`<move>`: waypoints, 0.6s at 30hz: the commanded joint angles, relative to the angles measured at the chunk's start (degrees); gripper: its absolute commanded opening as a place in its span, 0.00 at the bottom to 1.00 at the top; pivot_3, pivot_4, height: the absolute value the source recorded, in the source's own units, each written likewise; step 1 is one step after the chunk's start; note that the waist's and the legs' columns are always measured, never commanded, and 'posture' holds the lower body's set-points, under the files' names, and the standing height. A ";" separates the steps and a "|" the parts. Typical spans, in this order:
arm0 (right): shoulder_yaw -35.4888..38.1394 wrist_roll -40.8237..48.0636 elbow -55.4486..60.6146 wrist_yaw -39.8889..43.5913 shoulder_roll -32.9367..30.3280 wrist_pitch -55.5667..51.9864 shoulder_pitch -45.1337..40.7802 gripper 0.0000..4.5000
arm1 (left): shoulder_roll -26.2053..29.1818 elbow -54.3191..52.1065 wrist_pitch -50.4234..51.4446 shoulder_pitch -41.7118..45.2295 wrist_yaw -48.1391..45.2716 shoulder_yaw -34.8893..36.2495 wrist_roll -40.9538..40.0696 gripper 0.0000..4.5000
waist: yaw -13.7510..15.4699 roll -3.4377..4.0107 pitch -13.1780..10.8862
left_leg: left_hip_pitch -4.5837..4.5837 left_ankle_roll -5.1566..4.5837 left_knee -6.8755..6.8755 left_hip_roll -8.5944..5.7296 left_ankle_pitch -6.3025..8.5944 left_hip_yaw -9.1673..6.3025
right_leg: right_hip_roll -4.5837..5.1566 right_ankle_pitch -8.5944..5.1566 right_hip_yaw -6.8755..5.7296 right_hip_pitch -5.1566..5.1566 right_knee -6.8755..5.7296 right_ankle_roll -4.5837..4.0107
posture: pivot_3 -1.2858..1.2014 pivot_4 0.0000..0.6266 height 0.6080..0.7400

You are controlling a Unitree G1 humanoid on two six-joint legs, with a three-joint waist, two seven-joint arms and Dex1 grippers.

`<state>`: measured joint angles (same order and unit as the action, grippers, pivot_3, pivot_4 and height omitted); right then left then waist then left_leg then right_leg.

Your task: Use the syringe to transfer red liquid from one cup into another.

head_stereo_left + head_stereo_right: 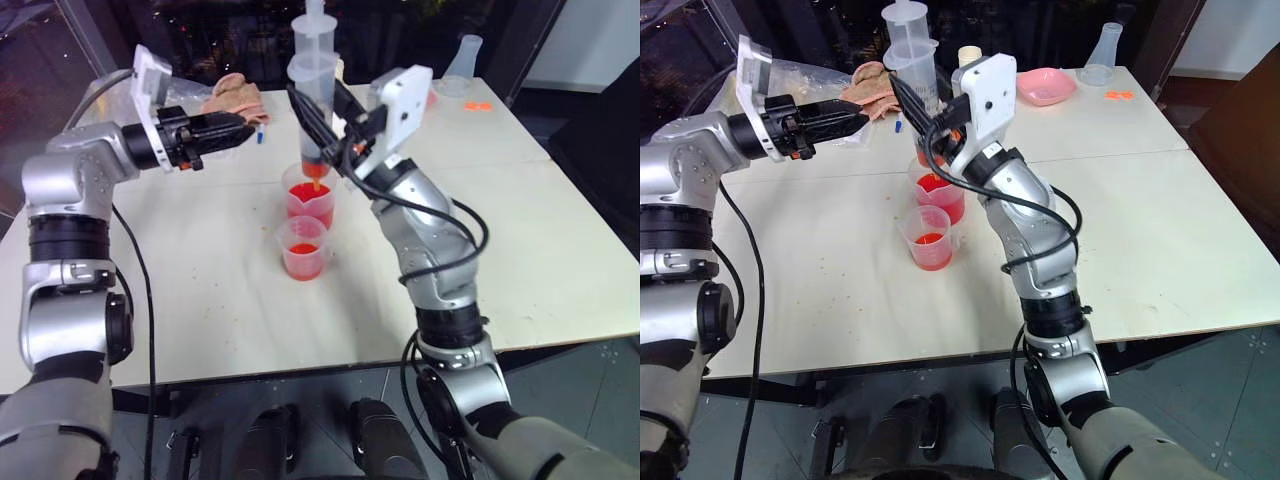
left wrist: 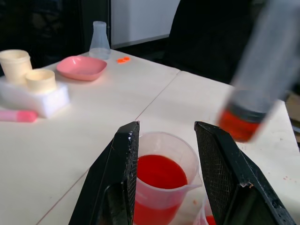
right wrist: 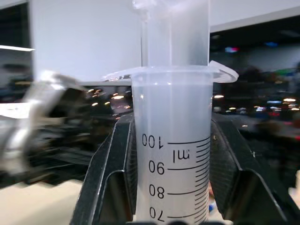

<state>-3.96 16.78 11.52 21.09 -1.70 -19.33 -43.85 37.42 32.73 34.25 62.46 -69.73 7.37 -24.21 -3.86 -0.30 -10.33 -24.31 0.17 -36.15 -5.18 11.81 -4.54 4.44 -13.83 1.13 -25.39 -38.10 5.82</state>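
Note:
The clear syringe (image 1: 312, 85) stands upright, and my right gripper (image 1: 320, 112) is shut on its barrel (image 3: 171, 154) near the top marks. Its orange tip (image 1: 316, 183) hangs at the rim of the far cup (image 1: 310, 205), with a little red liquid in the barrel's lower end (image 2: 239, 124). The far cup holds red liquid (image 2: 159, 171). The near cup (image 1: 302, 250), just in front of it, holds some too. My left gripper (image 1: 245, 128) is open with nothing between its fingers (image 2: 124, 159), level, to the left of the syringe and above the table.
Along the table's far edge lie a crumpled cloth (image 1: 235, 95), a pink dish (image 1: 1045, 88), a clear flask (image 1: 1102, 55), small orange bits (image 1: 1118, 95), a white block with two cream jars (image 2: 28, 89) and a pink marker (image 2: 18, 116).

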 commanded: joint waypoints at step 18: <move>-5.22 -2.62 0.74 -0.18 1.52 5.44 8.63 0.31 | 1.13 -7.32 13.00 7.42 -4.20 -0.44 -6.07 0.44 | 0.01 -0.02 0.01 | 0.01 -0.01 0.00 0.02 0.00 0.03 | -0.03 0.00 0.00 0.01 0.00 0.00 | 0.52 0.24 1.00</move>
<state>-8.72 14.48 11.02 20.53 -0.62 -15.96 -34.94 37.32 27.09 45.95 68.26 -73.71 5.13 -28.32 -3.85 -0.32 -10.32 -24.30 0.16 -36.15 -5.16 11.81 -4.51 4.41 -13.83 1.13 -25.38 -38.10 5.82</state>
